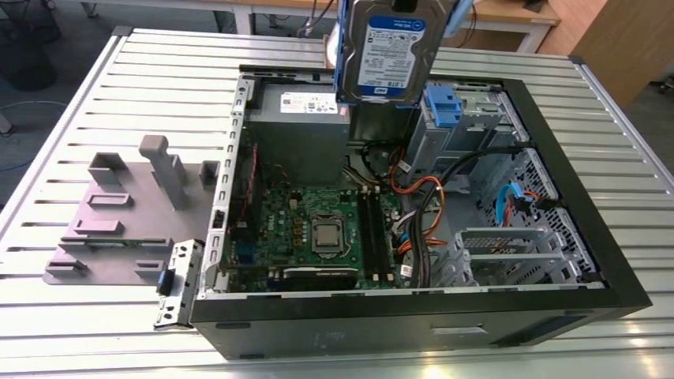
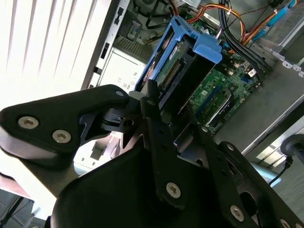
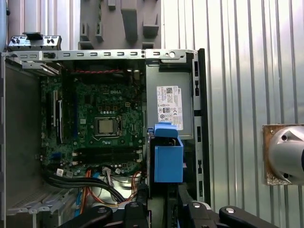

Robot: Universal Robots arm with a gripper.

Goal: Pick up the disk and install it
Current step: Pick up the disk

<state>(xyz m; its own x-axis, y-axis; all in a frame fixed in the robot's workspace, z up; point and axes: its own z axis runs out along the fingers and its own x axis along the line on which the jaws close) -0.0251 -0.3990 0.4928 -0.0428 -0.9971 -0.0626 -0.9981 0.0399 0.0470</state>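
Fingers (image 2: 154, 118) of the gripper (image 2: 170, 107) pinch the disk (image 1: 390, 47), apparently by its blue bracket (image 3: 168, 159), holding it upright above the open computer case (image 1: 421, 325), near the power-supply box (image 1: 300, 130).

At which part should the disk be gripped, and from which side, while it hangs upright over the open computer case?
At its upper end, coming from above, as the gripper holds it now. The disk hangs upright with its label toward the exterior view and its blue bracket around the edges. This probably leaves the lower end free above the computer case.
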